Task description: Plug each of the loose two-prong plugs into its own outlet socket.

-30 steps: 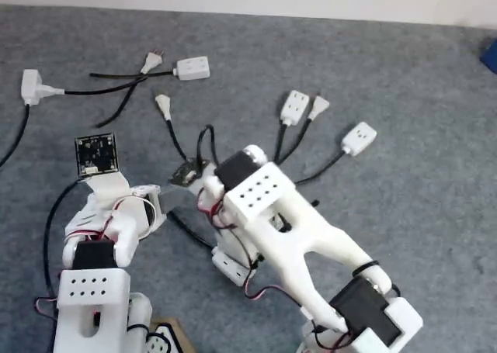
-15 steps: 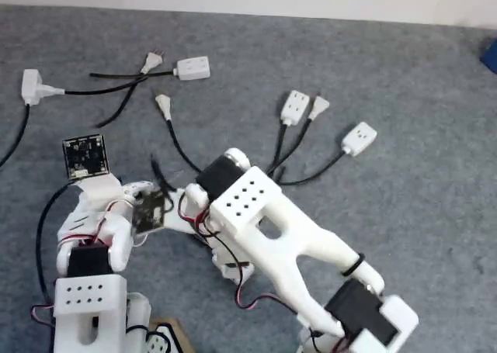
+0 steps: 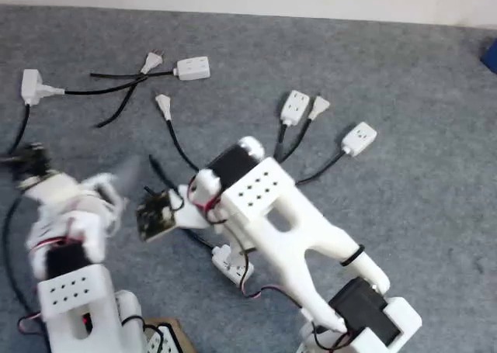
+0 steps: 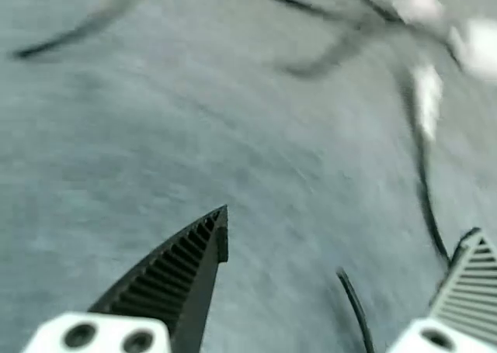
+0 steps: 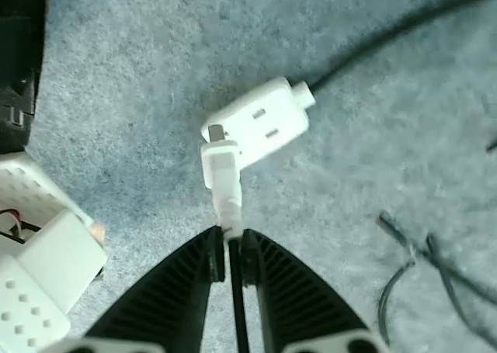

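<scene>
Obs, right wrist view: right end effector (image 5: 231,248) has its fingers pressed together, pinching the black cord (image 5: 235,306) just behind a white plug (image 5: 221,171). The plug sits directly ahead of the fingertips. Its prong end is in the air above one end of a white socket (image 5: 260,124) that lies flat on the grey surface (image 5: 155,74). The prongs are not seated in the slots.

High view: the same socket (image 3: 231,264) lies at the front of the surface, partly under the right arm (image 3: 272,205).

Left wrist view: left end effector (image 4: 347,225) has its fingers spread wide above the surface. A black cord end (image 4: 353,306) lies near 1 finger.

Far side, high view, well apart from both end effectors:
- rear socket (image 3: 192,68) with rear plug (image 3: 153,60) just beside it, not joined
- middle socket (image 3: 294,107) with middle plug (image 3: 318,105) just beside it
- side socket (image 3: 359,138)
- lone plug (image 3: 163,103) between the rear and middle pairs
</scene>
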